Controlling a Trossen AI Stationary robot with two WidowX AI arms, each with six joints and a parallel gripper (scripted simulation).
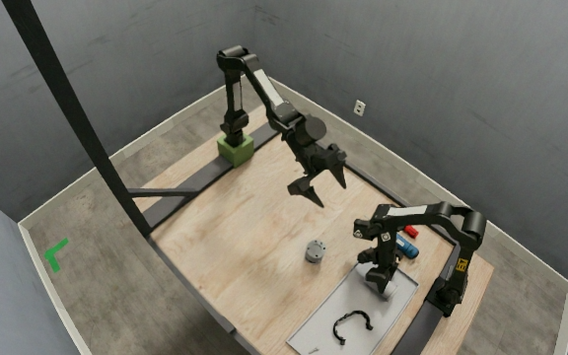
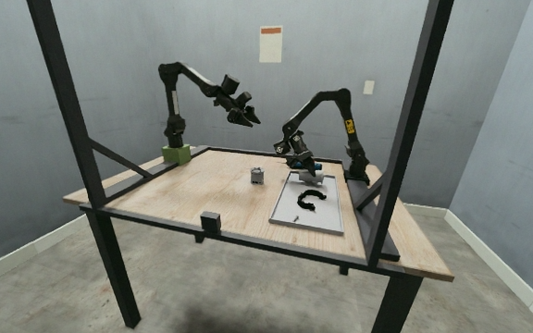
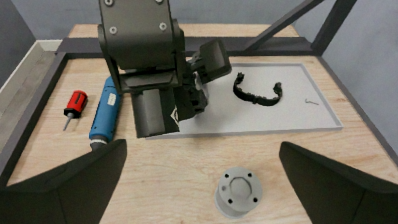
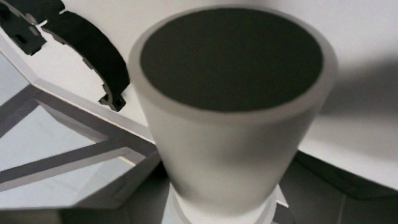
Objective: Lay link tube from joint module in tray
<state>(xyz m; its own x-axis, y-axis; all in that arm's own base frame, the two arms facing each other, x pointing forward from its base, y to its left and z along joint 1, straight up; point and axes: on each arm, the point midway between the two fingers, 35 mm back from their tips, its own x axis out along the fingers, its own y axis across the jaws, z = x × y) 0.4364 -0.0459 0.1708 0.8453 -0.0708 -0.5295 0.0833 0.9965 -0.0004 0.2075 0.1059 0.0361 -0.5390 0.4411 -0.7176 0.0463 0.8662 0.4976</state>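
Clock: directions follow the top view, 12 at its upper edge.
Left arm (image 1: 271,94) (image 2: 197,79): rises from a green block (image 1: 237,154) (image 2: 177,154), bends at a high elbow and slopes down toward 4 o'clock, its hand well above the table.
Left gripper (image 1: 334,197) (image 2: 255,124) (image 3: 204,146): jaws spread wide, nothing between them; at about 12 o'clock from the joint module.
Right arm (image 1: 427,214) (image 2: 345,99) (image 3: 140,35): upright from its base to a raised elbow, forearm sloping down on the 9 to 10 o'clock side, wrist bent down over the tray.
Right gripper (image 1: 387,283) (image 2: 310,172) (image 3: 202,102) (image 4: 227,170): jaws closed around the link tube, one finger on each side.
Link tube (image 1: 389,290) (image 2: 316,178) (image 4: 225,145): on its side at the tray's 1 o'clock end; whether it touches the tray floor I cannot tell.
Tray (image 1: 323,320) (image 2: 285,213) (image 3: 225,120) (image 4: 360,30): also holds a black C-shaped bracket (image 1: 334,330) (image 2: 300,200) (image 3: 255,99) (image 4: 100,45), at 7 o'clock from the tube.
Joint module (image 1: 316,251) (image 2: 257,177) (image 3: 240,191): standing on the table, apart from the tube, at 10 o'clock from it.
Blue tool (image 1: 406,247) (image 2: 317,166) (image 3: 106,110): outside the tray, 1 o'clock from the tube.
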